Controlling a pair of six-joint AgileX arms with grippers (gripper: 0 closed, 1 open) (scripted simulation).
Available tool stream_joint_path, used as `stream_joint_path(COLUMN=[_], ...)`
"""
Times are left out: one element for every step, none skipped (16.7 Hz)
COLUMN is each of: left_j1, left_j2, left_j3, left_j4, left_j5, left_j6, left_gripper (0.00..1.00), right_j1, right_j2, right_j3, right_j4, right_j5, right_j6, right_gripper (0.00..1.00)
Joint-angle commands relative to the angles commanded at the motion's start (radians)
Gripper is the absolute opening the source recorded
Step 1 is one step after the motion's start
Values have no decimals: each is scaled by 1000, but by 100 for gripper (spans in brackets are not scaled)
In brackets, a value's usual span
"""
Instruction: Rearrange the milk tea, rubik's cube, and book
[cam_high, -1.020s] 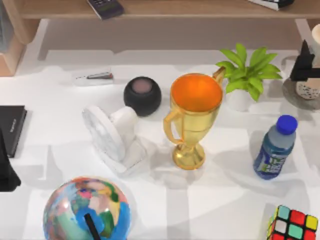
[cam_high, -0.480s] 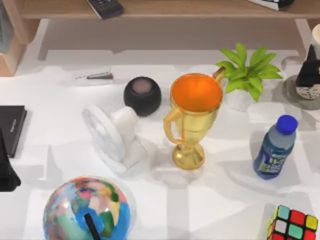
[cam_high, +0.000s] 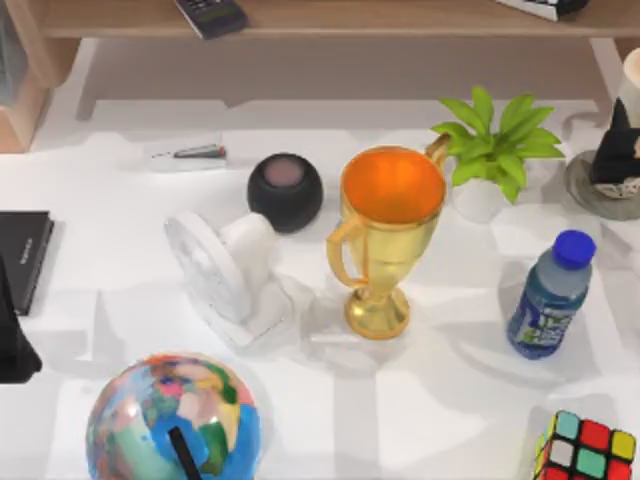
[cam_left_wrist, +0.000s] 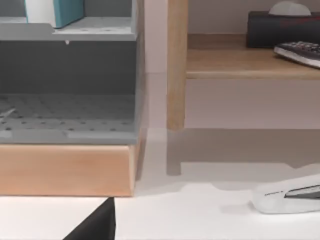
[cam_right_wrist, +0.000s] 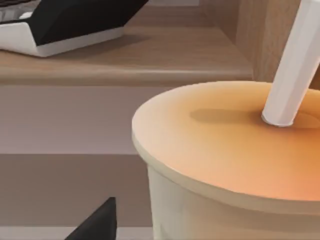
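The right gripper (cam_high: 612, 150) is at the milk tea (cam_right_wrist: 235, 170) on a coaster (cam_high: 585, 195) at the table's right edge, apparently to grasp it; finger state cannot be told. The left arm is parked at the left edge. The rubik's cube (cam_high: 587, 448) sits front right; the book (cam_left_wrist: 55, 11) stands on a grey rack (cam_left_wrist: 70, 35).

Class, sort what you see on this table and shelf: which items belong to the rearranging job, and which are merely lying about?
Job items:
milk tea
rubik's cube
book

Lying about:
trophy
globe
bottle
plant
fan
round speaker
stapler
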Motion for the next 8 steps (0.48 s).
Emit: stream_joint_path(left_j1=[0,0,0,0,0,0,0,0], left_j2=[0,0,0,0,0,0,0,0], left_j3=[0,0,0,0,0,0,0,0], left_j4=[0,0,0,0,0,0,0,0], left_j5=[0,0,0,0,0,0,0,0], left_j6=[0,0,0,0,0,0,0,0], left_gripper=[100,100,100,100,100,100,100,100], right_j1=[0,0,1,1,2,2,2,2], right_j2=[-28,-53,-71,-91,-112,-133,-151,-175], right_j3=[-4,-8,-13,-17,-21,-25,-29,-33], right_j4=[-22,-39,-55,-72,-88,-104,-119,-135], right_j5=[0,0,0,0,-1,-1,-1,-1], right_j6=[0,0,0,0,0,0,0,0], right_gripper=[100,100,100,100,100,100,100,100])
